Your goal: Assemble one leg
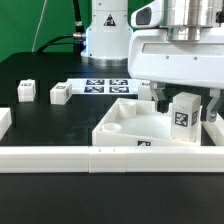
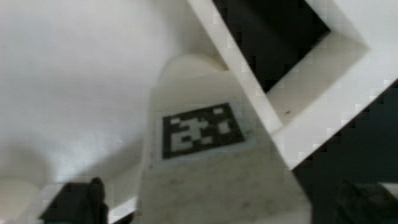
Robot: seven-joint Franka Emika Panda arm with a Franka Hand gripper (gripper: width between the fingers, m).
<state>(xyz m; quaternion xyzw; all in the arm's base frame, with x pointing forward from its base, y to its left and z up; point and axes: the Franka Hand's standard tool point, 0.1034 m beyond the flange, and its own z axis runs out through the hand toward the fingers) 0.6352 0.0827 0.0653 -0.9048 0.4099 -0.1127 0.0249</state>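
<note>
Standing between the pincer's (image 1: pixel 186 103) two open dark fingers is the leg (image 1: pixel 184 113), a small white block with a black-and-white tag facing outward, upright at the tray at about three o'clock in the exterior view. From the wrist view the leg (image 2: pixel 205 150) fills the middle, its tag plain to see, a dark fingertip (image 2: pixel 75 200) showing on either side of it.

Biggest on the black table (image 1: pixel 40 75) is the white rail (image 1: pixel 50 158) running along the near edge at six o'clock, meeting a second rail (image 1: pixel 170 158) end to end. Next comes the white square tray (image 1: pixel 125 118) just behind it, towards four o'clock, the leg standing at its far right part. The marker board (image 1: pixel 100 86) lies flat near the centre, at the foot of the robot's white base (image 1: pixel 105 30). Smallest are two loose white blocks, one (image 1: pixel 60 94) at nine o'clock and another (image 1: pixel 25 91) further out the same way, well apart from the tray.
</note>
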